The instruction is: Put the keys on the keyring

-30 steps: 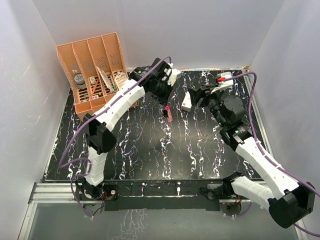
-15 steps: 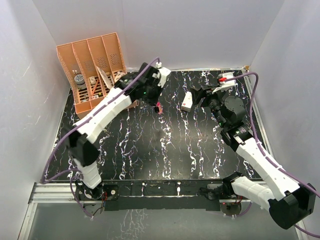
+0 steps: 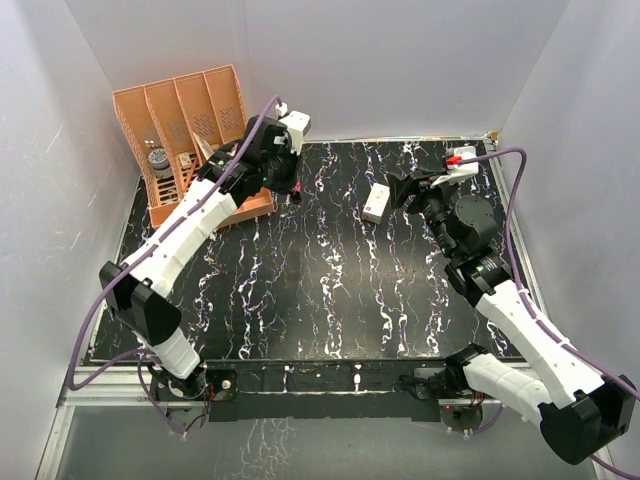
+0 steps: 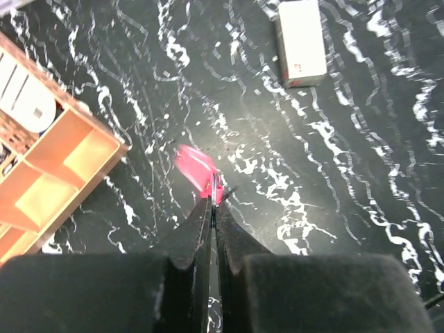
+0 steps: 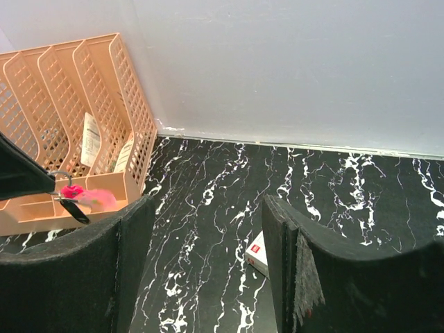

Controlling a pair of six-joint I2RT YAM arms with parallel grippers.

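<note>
White walls close in a black table [image 3: 330, 300] veined with white. At the upper left of the overhead frame the left hand [image 3: 292, 190] is held beside an orange file rack [image 3: 190, 130], its fingers pressed together on the keyring [image 4: 196, 168].

The keyring is seen as a short bright-pink strap jutting from the fingertips, blurred in the left wrist view and apparently clear of the table. In the right wrist view what looks like a thin ring [image 5: 61, 177] is seen at its gripped end. A silvery glint shows at the fingertips in the left wrist view, but it cannot be told whether it belongs to the keys, and they cannot be made out with certainty anywhere.

The right hand [image 3: 402, 188] is held right of centre near the top of the overhead frame, just beside a white box [image 3: 377, 203], its fingers spread apart with nothing between them.

The step in hand is judged to be the carrying of the keyring, and no joining is seen done. For the next move, the keys would have to be found and gripped by the free hand. The ring would have to be held steady and turned so that it could be threaded, which calls for fine alignment of two small parts.
</note>
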